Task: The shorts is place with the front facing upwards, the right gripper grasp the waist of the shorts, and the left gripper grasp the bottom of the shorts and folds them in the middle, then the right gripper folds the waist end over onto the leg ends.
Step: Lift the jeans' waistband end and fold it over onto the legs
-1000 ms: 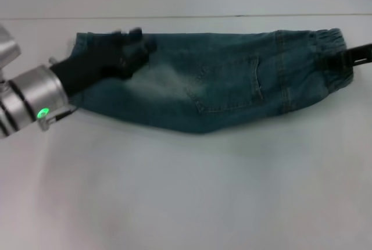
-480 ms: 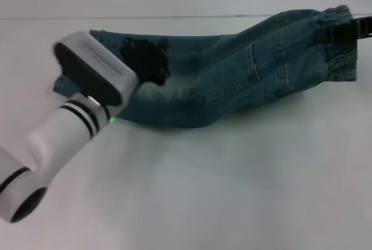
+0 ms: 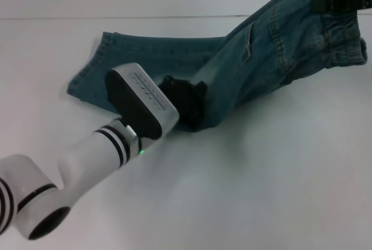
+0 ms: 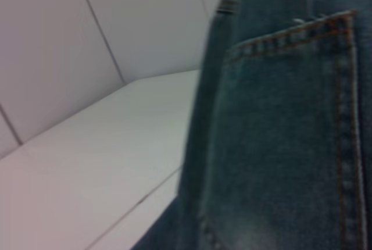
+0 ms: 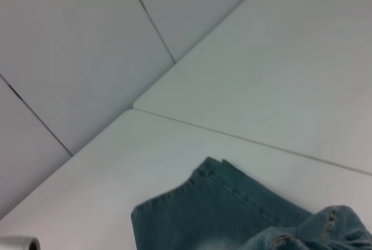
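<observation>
Since half a second ago we are seeing the waist end (image 3: 325, 23) climbing higher toward the upper right corner of the head view, while our left gripper (image 3: 185, 103) is sliding from the upper left of the garment toward the lower middle of the fold.

At the left of the head view, the white arm with black rings (image 3: 75, 168) is reaching up from the lower left corner, its silver-white wrist block covering part of the cloth. Beyond it, the blue-green denim shorts (image 3: 168, 58) are lying folded lengthwise on the white table (image 3: 261, 180), and the bottom of the shorts (image 3: 87, 70) is resting flat at centre left, its stitched hem showing. Our left gripper, black and two-fingered, is sitting at the near edge of the shorts in the middle of the frame; its fingers are shut, but we cannot tell whether cloth is between them.

To the right, the denim is rising off the table in a steep slope. At the upper right edge, our right gripper (image 3: 340, 3), a black claw, is closed on the gathered elastic waistband and is holding it aloft.

In the left wrist view we are seeing a stitched pocket (image 4: 296, 116) close up. In the right wrist view the hem (image 5: 192, 209) is lying on the table at the lower centre.
</observation>
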Robot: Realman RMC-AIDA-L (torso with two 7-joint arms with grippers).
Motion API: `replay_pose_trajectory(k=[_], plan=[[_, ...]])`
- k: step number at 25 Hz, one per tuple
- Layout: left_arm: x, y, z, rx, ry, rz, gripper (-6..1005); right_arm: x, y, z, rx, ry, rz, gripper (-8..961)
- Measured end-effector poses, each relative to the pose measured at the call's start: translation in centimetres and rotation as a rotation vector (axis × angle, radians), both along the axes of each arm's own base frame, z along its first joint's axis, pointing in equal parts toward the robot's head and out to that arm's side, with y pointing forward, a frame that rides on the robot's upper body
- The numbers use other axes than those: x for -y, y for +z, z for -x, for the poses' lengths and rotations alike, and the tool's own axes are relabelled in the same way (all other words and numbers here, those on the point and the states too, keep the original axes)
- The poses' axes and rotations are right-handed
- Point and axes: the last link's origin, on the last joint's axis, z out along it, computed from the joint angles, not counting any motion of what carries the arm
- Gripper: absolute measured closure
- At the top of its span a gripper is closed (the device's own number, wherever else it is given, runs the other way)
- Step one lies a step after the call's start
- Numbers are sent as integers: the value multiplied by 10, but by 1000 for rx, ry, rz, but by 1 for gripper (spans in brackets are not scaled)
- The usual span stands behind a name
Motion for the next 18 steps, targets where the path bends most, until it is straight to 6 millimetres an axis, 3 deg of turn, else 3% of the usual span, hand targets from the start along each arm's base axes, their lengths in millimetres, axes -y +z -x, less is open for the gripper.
replay_pose_trajectory(k=[7,18], plan=[[23,-20,-22,72,-29,91,998,-6,3,20,10,42,5,837],[54,-43,-76,201,-123,216,998,-12,-13,42,40,99,49,836]])
